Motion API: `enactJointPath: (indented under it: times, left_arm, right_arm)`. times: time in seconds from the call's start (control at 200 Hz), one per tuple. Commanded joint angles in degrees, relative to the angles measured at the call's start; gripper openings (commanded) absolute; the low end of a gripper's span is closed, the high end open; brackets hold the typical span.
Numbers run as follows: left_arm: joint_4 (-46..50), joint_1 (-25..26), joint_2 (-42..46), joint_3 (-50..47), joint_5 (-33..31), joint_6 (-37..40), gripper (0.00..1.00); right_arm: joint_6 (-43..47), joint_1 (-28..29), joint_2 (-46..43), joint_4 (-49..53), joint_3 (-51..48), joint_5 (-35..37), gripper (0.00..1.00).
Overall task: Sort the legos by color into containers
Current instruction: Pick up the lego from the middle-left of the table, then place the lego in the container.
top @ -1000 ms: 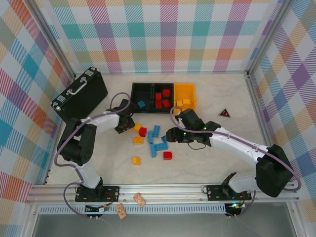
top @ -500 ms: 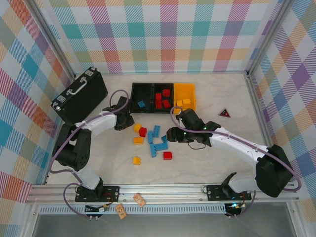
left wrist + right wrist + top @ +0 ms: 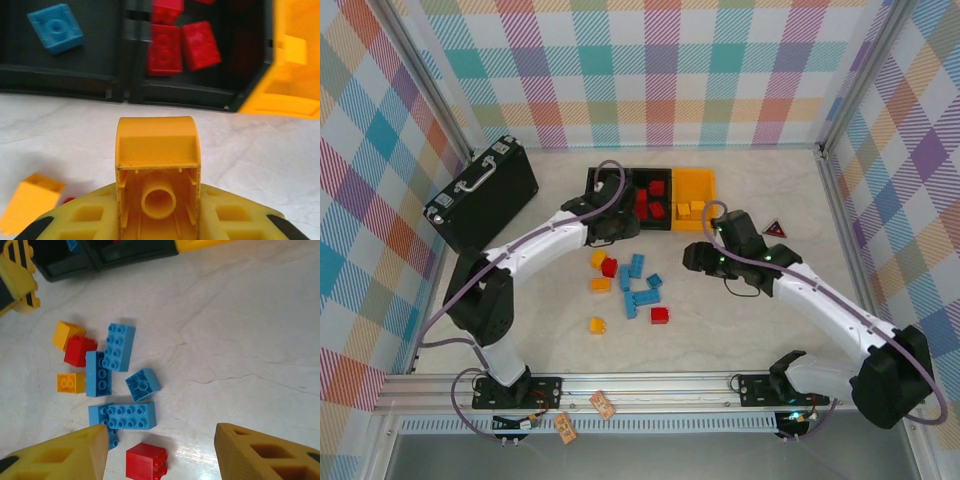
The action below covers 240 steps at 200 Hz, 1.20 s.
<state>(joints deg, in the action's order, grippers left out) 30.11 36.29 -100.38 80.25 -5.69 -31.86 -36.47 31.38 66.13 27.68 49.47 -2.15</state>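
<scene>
Left gripper [image 3: 612, 222] clamps a yellow-orange plastic brick [image 3: 157, 167] above the pale table [image 3: 240, 340], near the joined row of three open plastic bins [image 3: 60, 82], two black and one yellow-orange. Right gripper [image 3: 160, 437], fingers wide and empty, hangs over loose red, blue and yellow-orange studded bricks [image 3: 122, 415].

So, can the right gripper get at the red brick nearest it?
Probably yes: the right gripper is open, and the red brick lies uncovered just ahead of it, with nothing between.

Overhead view looking down across the whole table [image 3: 760, 330], left wrist view low and close, facing the containers [image 3: 65, 82], right wrist view higher above loose legos [image 3: 129, 415], both patches within overhead.
</scene>
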Motion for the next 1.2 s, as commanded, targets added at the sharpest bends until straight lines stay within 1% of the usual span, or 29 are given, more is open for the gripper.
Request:
enactJointPath:
  times: [0.0, 0.15, 0.36, 0.595, 0.695, 0.82, 0.88, 1.02, 1.195]
  left_arm:
    - [2.5, 2.0, -4.5, 5.3, 1.5, 2.1, 0.28]
    - [4.2, 4.6, -11.2, 14.2, 1.4, 3.6, 0.28]
    - [7.7, 5.8, -21.6, 29.3, 3.4, 4.8, 0.29]
    - [12.7, 6.0, -33.5, 47.1, 3.9, 6.1, 0.30]
    - [13.1, 6.0, -37.9, 53.3, 4.6, 7.1, 0.31]
    - [14.6, 5.9, -42.9, 61.9, 3.9, 8.0, 0.33]
    - [13.6, 5.8, -44.3, 63.8, 4.0, 8.3, 0.34]
    - [9.3, 5.3, -45.6, 64.2, 4.5, 8.2, 0.38]
    - [7.5, 5.1, -47.7, 65.8, 5.7, 8.2, 0.41]
  right_arm:
    - [0.2, -2.9, -2.7, 2.8, -1.5, -0.6, 0.59]
    - [0.4, -5.8, -5.4, 3.4, -3.2, -1.3, 0.59]
    - [0.4, -8.0, -8.2, 4.1, -5.6, -2.0, 0.59]
    - [-0.1, -9.2, -9.9, 3.9, -8.0, -3.0, 0.59]
    - [-0.2, -9.4, -10.2, 3.6, -8.7, -3.4, 0.59]
    - [-0.6, -9.7, -10.9, 3.5, -9.6, -3.4, 0.59]
    - [-0.8, -9.8, -11.2, 3.6, -10.0, -3.5, 0.59]
    - [-0.9, -10.0, -11.5, 3.8, -10.6, -3.7, 0.59]
    - [-0.9, -10.4, -11.5, 3.7, -11.1, -3.7, 0.59]
